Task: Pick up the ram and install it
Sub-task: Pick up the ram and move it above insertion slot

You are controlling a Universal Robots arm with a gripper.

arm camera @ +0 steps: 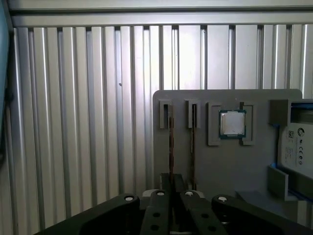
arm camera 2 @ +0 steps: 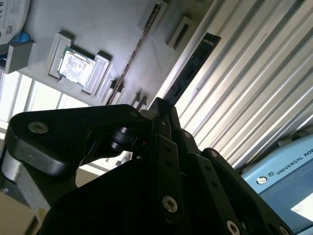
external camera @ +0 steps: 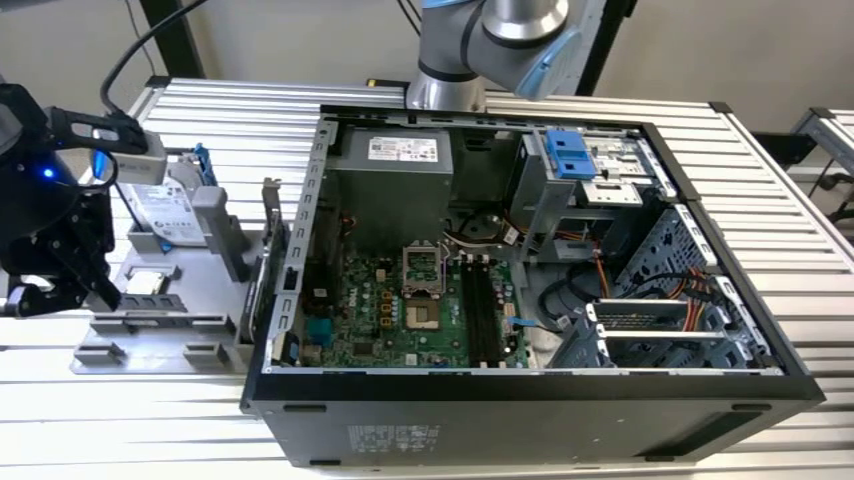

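In the first wrist view the ram [arm camera: 171, 147] shows edge-on as a thin dark stick. It runs from a grey end holder on the fixture [arm camera: 230, 166] down into my gripper [arm camera: 172, 183]. The fingers stand close together on its near end. In the second wrist view the same ram [arm camera 2: 193, 68] reaches out from my gripper [arm camera 2: 159, 105] as a long dark strip over the ribbed table. In the exterior view my black gripper [external camera: 34, 295] hangs at the left end of the fixture [external camera: 174, 270], far from the open computer case [external camera: 534, 380].
A second stick [arm camera: 192, 147] stands in the neighbouring fixture slot, with a processor chip [arm camera: 232, 122] and a hard drive [arm camera: 298, 142] beside it. In the case lie the green motherboard [external camera: 387, 310] and its long black slots [external camera: 483, 310]. The arm's base [external camera: 461, 60] stands behind the case.
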